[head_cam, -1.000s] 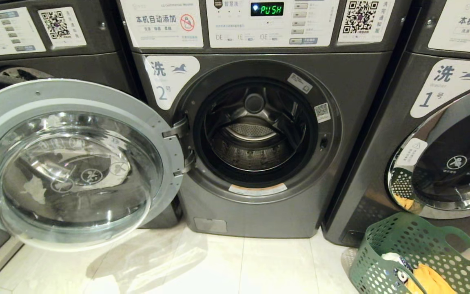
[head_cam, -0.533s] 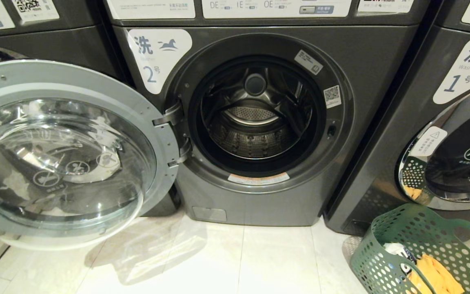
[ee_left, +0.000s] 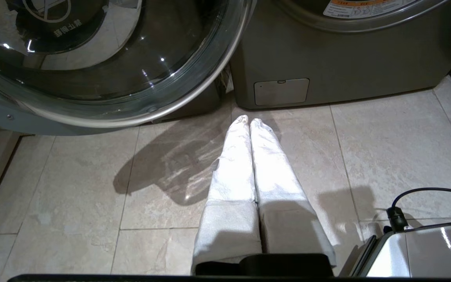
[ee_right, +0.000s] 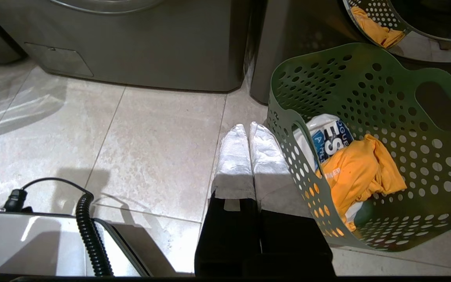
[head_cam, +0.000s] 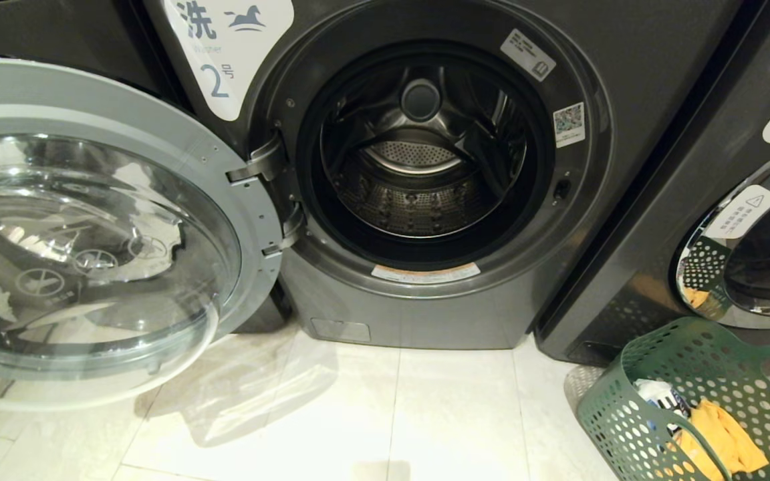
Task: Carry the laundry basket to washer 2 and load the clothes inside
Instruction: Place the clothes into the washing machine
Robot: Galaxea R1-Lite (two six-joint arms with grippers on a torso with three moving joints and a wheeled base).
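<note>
Washer 2 (head_cam: 465,314) faces me with its drum (head_cam: 418,167) empty and its round glass door (head_cam: 91,227) swung wide open to the left. The dark green laundry basket (head_cam: 706,374) stands on the floor at lower right, before the neighbouring washer, holding clothes: an orange garment (ee_right: 362,172) and a white one with blue print (ee_right: 329,137). My left gripper (ee_left: 249,122) is shut and empty, hanging over the tiles below washer 2. Just left of the basket's (ee_right: 366,86) wall, my right gripper (ee_right: 248,127) is also shut on nothing. Neither arm shows in the head view.
A second grey washer (head_cam: 679,220) with its door closed stands at the right, behind the basket. The open door juts out over the floor at left. Pale floor tiles (head_cam: 392,414) lie between me and the machines. My own base (ee_right: 33,243) and a coiled cable (ee_right: 88,231) sit near the right wrist.
The whole head view has tipped downward: the control panels have left the top, and the washers and basket sit higher and nearer. Nothing in the scene itself moved.
</note>
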